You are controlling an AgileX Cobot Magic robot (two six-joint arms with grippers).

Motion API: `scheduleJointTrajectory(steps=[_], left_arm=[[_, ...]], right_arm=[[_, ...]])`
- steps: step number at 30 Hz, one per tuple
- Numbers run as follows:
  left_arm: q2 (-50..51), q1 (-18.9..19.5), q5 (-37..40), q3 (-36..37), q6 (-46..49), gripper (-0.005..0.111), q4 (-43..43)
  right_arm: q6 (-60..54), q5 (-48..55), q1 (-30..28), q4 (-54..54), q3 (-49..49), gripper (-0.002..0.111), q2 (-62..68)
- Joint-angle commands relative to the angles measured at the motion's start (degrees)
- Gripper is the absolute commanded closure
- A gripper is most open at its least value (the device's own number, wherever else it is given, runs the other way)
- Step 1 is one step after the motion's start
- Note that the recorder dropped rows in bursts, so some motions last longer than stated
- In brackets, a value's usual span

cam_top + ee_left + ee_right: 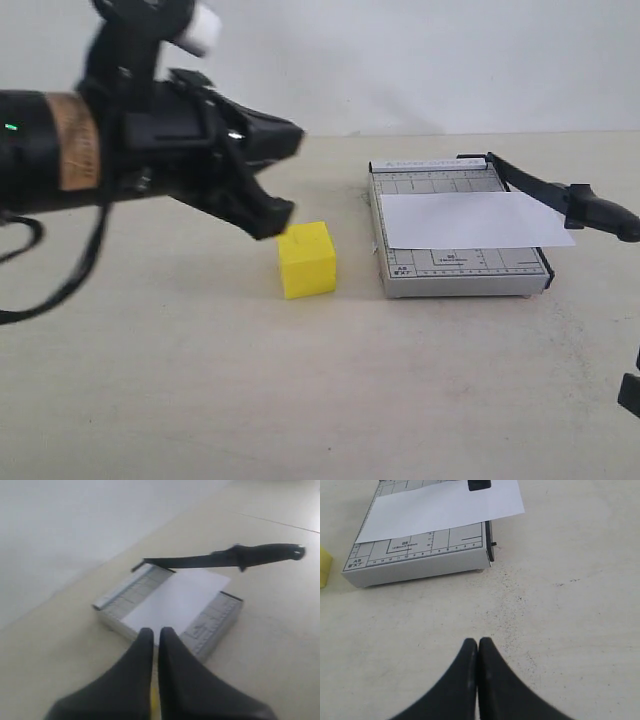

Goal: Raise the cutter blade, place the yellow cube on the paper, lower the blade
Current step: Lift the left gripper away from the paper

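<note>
The yellow cube sits on the table to the left of the grey cutter base. The white paper lies across the base. The cutter blade is raised, its handle end hanging off the base's right side; in the left wrist view the cutter blade stands clear above the paper. My left gripper is shut and empty, its tips high above the table. My right gripper is shut and empty over bare table, short of the base's near corner.
The pale table runs to a white wall at the back. My left arm and its cable fill the left of the exterior view. A black bit of the right arm shows at the right edge.
</note>
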Motion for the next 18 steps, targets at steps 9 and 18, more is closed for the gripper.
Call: scheduleJointTrajectory(steps=[9,18], left_arm=[[-32.8,17.1,8.5,19.6,-7.4,0.102,-0.9],[-37.2,17.2,32.4,24.7,-23.5,0.102,-4.8]], right_arm=[[0.4,3.4,0.0,-0.4,0.0,0.109,0.0],[1.5,3.3,0.0,-0.3,0.0,0.109,0.0]])
